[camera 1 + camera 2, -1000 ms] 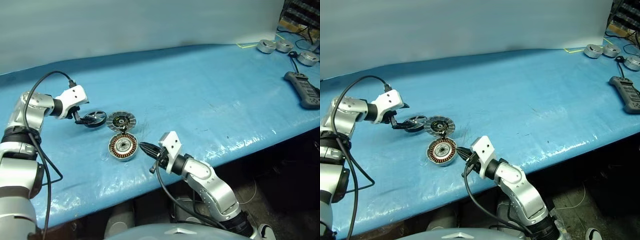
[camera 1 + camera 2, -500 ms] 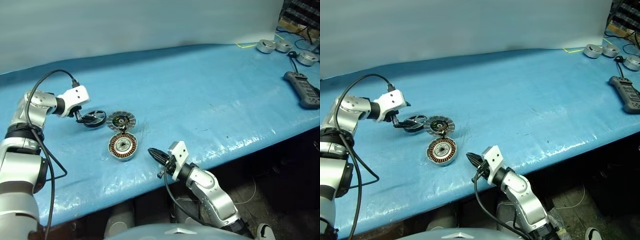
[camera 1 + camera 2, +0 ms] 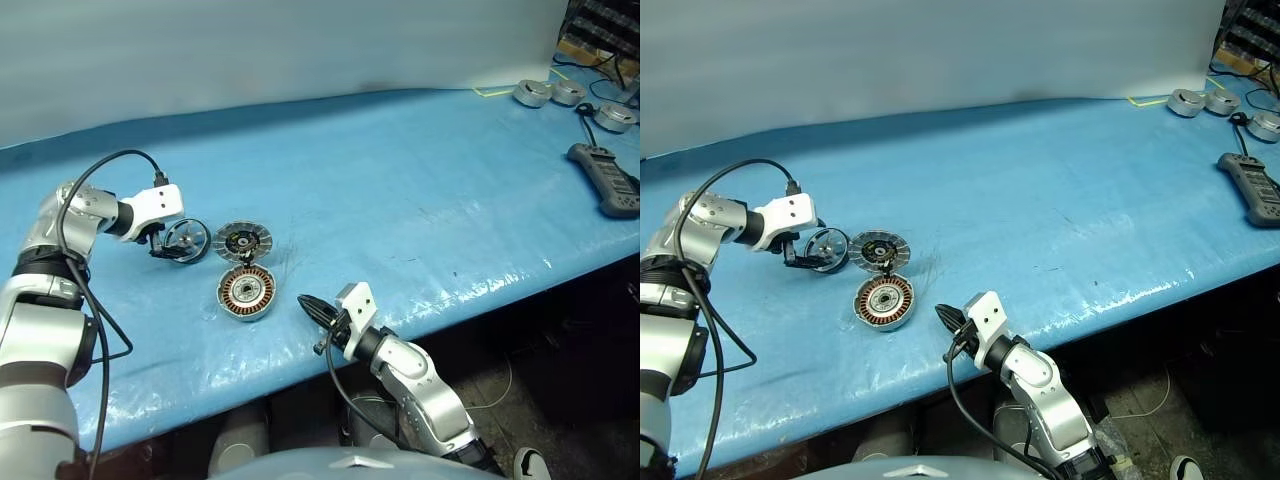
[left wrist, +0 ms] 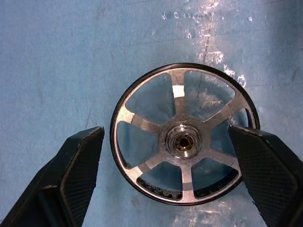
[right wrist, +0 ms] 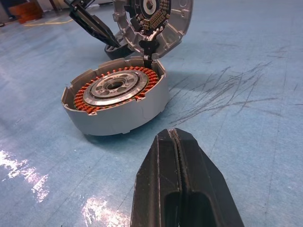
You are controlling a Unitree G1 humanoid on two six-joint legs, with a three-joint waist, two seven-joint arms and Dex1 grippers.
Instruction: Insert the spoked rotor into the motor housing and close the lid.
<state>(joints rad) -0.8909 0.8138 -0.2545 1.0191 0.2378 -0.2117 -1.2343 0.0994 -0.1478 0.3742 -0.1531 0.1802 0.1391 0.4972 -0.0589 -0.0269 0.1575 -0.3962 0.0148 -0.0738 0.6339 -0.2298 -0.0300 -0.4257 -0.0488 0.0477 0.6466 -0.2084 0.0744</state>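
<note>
The rotor is seen tipped up at a slant on the blue desk, with the left tool spread wide around it; one finger stands clear at the wheel's 9 o'clock side, the other finger is at its 3 o'clock rim, and contact cannot be told. Nothing is gripped. The housing sits open, copper windings up, at 4 o'clock from the rotor. The lid stands tilted at the housing's 12 o'clock edge, just beside the rotor. The right tool is fully closed and empty, held near the housing at its 4 o'clock side, apart from it.
</note>
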